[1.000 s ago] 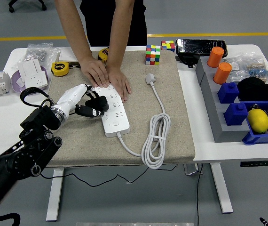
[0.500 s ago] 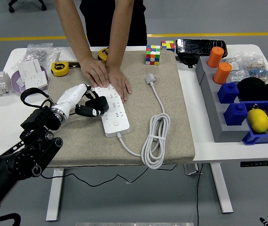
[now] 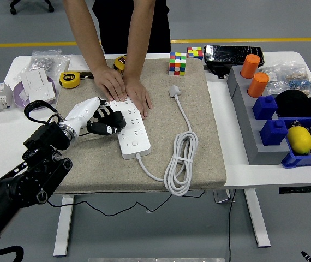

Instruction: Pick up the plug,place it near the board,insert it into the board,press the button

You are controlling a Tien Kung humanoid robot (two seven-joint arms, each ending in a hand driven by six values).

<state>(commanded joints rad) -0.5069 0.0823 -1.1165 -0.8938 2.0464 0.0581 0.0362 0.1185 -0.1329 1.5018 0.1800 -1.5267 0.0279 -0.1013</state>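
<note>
A white power strip lies lengthwise on the beige mat. At its far end a person's two hands press flat on it. My left hand, white with black fingers, comes in from the left and is shut on a black plug. The plug sits against the strip's left edge, over its middle sockets. How deep the pins sit cannot be made out. The strip's own white cable is coiled to the right and ends in a white plug. The right arm is out of sight.
A yellow tape measure and white switch parts lie at the back left. Two puzzle cubes stand at the mat's back edge. On the right are a grey rack, orange cups, blue bins and a lemon.
The fingers of my left hand have shifted slightly, but the black plug has not moved against the strip. The person's hands have not moved.
</note>
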